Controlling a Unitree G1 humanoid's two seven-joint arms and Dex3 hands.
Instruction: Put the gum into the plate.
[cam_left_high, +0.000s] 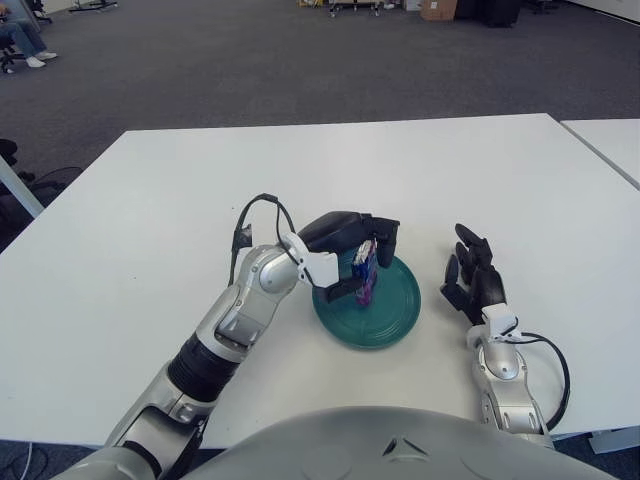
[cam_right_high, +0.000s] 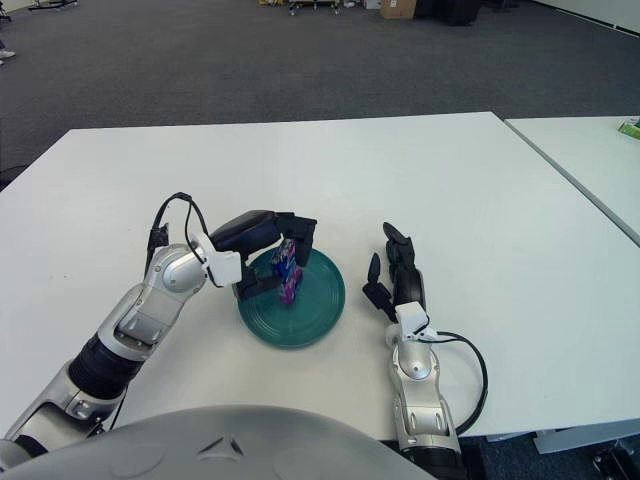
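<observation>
**Gum pack held over the plate, left hand gripping**

Left hand (cam_left_high: 352, 250) is out over the green plate (cam_left_high: 395, 320), reaching in from the plate's left side. Fingers are wrapped round the gum pack (cam_left_high: 366, 272), a small blue-purple packet w/ some pink print. Black fingers curl over the top and front of the pack, thumb comes in from below-left. Pack stands roughly upright, lower end down inside the plate's outline; can't tell if it's touching the plate surface or just above it. The hand covers the plate's far-left rim.

Plate is round, dark teal-green, shallow, sitting on the white table (cam_left_high: 150, 220) near the front edge, about centre between the two arms.

Right hand (cam_left_high: 472, 275) shows just right of the plate, apart from it. Fingers are stretched out and relaxed, pointing away from the robot, holding nothing. It appears low at the table; contact not clear.

A black cable (cam_left_high: 262, 208) loops up off the left wrist, another loops beside the right forearm.

Behind the table: grey carpet (cam_left_high: 300, 70). A second white table (cam_right_high: 590, 160) stands at right, narrow gap between the two.
</observation>
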